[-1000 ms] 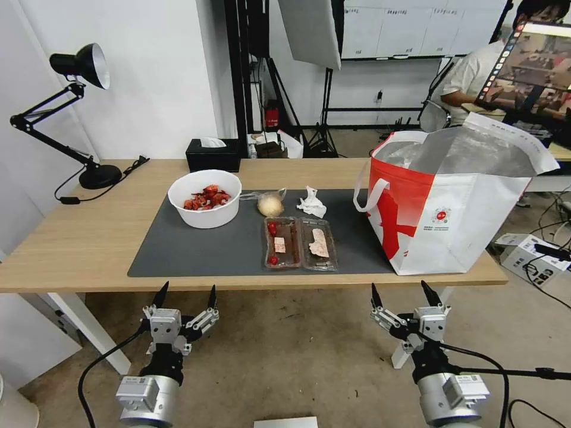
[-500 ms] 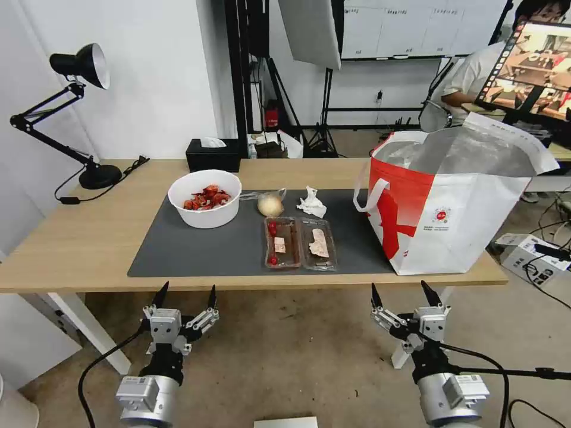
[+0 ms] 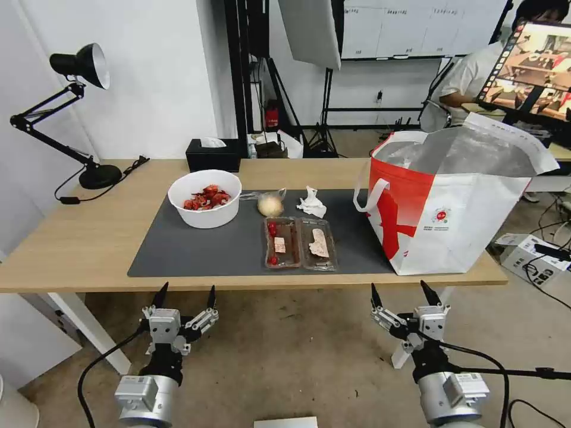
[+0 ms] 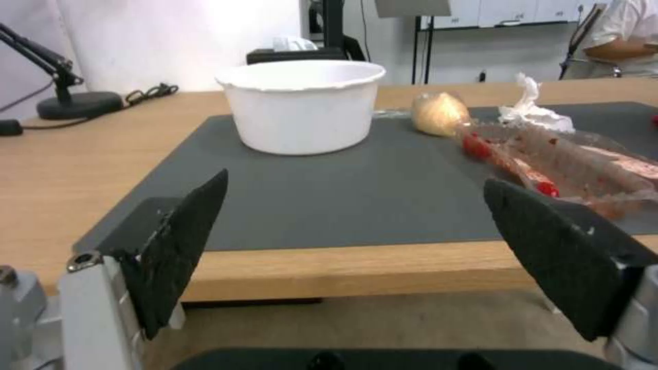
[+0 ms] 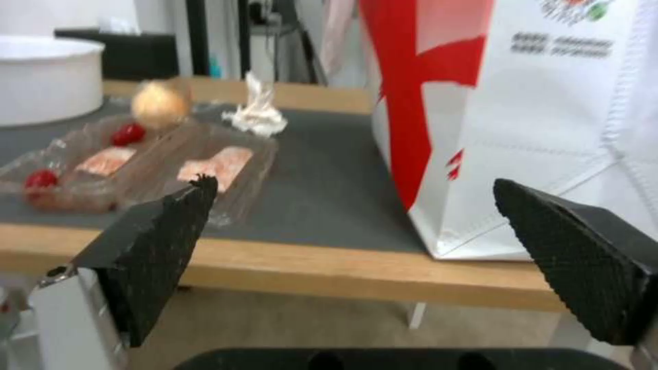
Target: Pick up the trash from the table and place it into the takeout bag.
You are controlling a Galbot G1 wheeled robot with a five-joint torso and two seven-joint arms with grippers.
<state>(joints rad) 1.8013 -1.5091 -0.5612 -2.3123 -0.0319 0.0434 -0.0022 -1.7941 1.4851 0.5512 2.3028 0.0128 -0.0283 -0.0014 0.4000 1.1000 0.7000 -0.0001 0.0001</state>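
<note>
Nothing has shifted since the earlier frame: left gripper [image 3: 185, 290] and right gripper [image 3: 400, 288] are held level in front of the light-wood tabletop [image 3: 77, 238], jaws wide, empty. Clear plastic clamshell tray [image 3: 300, 243] lies mid-mat, left of the red-and-white takeout bag [image 3: 452, 208].

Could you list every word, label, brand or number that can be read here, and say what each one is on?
No text can be read.
Takeout bag: a small round red logo with tiny print beneath it, too small to read in the head view; in the right wrist view, blurred dark lines of print.
Left gripper and right gripper: small stickers on the wrists below them, too small to read.
</note>
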